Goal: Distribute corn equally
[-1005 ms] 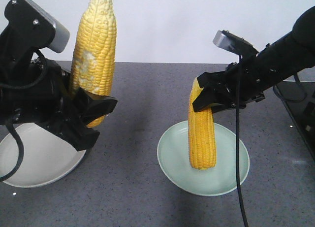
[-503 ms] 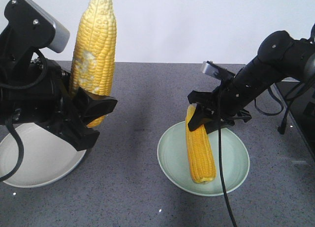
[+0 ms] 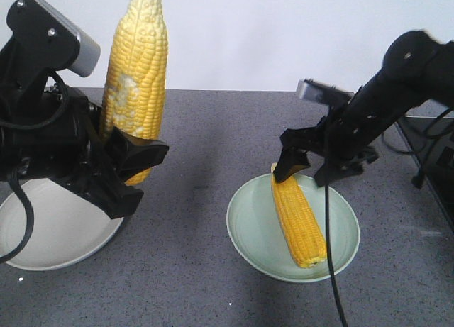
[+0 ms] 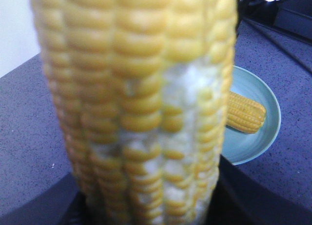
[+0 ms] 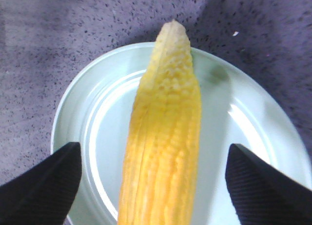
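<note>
The right pincer (image 3: 306, 169) stands open over a cob (image 3: 299, 223) lying in the green plate (image 3: 245, 235); it should lift straight up. The left pincer (image 3: 131, 172) grips the patchy cob (image 3: 135, 79) upright above the white plate (image 3: 50, 238), ready to lower gently.

Front view wide; wrist views close; all share green plate (image 3: 248, 235).

Left claw (image 3: 131, 164) grips a patchy cob (image 3: 135, 79) upright; right claw (image 3: 312, 160) spread above cob (image 3: 299, 217) on green plate (image 3: 248, 235)
</note>
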{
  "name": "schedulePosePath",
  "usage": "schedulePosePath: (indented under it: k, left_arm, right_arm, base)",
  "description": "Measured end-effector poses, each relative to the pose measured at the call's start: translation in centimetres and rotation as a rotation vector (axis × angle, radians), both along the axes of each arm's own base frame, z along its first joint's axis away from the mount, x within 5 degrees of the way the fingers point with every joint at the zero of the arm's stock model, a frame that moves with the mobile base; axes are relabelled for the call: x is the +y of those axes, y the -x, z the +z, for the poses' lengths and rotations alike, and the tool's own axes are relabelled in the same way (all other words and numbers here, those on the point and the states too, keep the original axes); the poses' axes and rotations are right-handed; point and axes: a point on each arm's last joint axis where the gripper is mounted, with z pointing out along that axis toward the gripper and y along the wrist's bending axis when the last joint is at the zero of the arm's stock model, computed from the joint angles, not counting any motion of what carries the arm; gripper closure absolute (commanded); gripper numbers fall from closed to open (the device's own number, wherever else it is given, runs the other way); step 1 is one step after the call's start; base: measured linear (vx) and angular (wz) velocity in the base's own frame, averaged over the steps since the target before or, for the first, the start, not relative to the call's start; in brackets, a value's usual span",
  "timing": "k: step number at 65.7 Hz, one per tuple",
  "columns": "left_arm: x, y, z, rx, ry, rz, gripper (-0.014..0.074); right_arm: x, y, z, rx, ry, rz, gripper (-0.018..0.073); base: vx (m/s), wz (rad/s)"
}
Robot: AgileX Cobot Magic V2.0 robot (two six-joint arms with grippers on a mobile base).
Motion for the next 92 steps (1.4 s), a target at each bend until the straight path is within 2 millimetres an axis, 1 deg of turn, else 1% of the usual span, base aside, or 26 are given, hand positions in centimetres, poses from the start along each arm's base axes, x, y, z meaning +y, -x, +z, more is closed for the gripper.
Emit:
schedulePosePath:
  k: [9,16,20,30,38,47,58,66,77,92]
  left_arm:
    - [0.1,0.1,-0.2,0.033,-0.007,0.007,0.0324]
    - [0.5,-0.2,-0.3,0.046,-0.001,0.040,0.0324]
    - [1.2,-0.5,-0.3,0.067,-0.007,0.074,0.0324]
    - [3.1,-1.6,0.2,0.112,-0.034,0.158,0.0324]
    - [4.4,-2.9,0.6,0.151,-0.051,0.226,0.0324]
    - [5.7,-4.2,-0.2,0.227,-0.087,0.289,0.0324]
    - [7.2,-6.3,-2.0,0.319,-0.127,0.366,0.0324]
    - [8.1,-7.8,-3.6,0.392,-0.154,0.407,0.0324]
    - [8.8,-9.3,-5.9,0.499,-0.197,0.431,0.0324]
    - [9.1,-11.1,-9.0,0.614,-0.277,0.463,0.0324]
  right_arm:
    - [0.3,2.2,3.6,-0.118,0.104,0.053,-0.0023]
    - [1.3,4.2,5.9,-0.195,0.180,0.091,-0.0023]
    - [2.1,5.5,7.2,-0.244,0.213,0.119,-0.0023]
    - [3.1,7.8,9.5,-0.339,0.252,0.158,-0.0023]
    - [3.7,9.2,11.1,-0.412,0.234,0.179,-0.0023]
    - [4.0,10.2,12.1,-0.456,0.216,0.195,-0.0023]
    - [3.8,10.6,12.7,-0.479,0.212,0.190,-0.0023]
    - [3.8,10.6,12.7,-0.480,0.212,0.190,-0.0023]
    - [3.8,10.6,12.7,-0.482,0.212,0.189,-0.0023]
    - [3.8,10.6,12.7,-0.482,0.212,0.189,-0.0023]
  base:
    - [0.00,0.00]
    - [0.00,0.00]
    - [0.00,0.00]
    - [0.00,0.00]
    - [0.00,0.00]
    - [0.00,0.00]
    - [0.00,0.00]
    - [0.00,0.00]
    - [0.00,0.00]
    - [0.00,0.00]
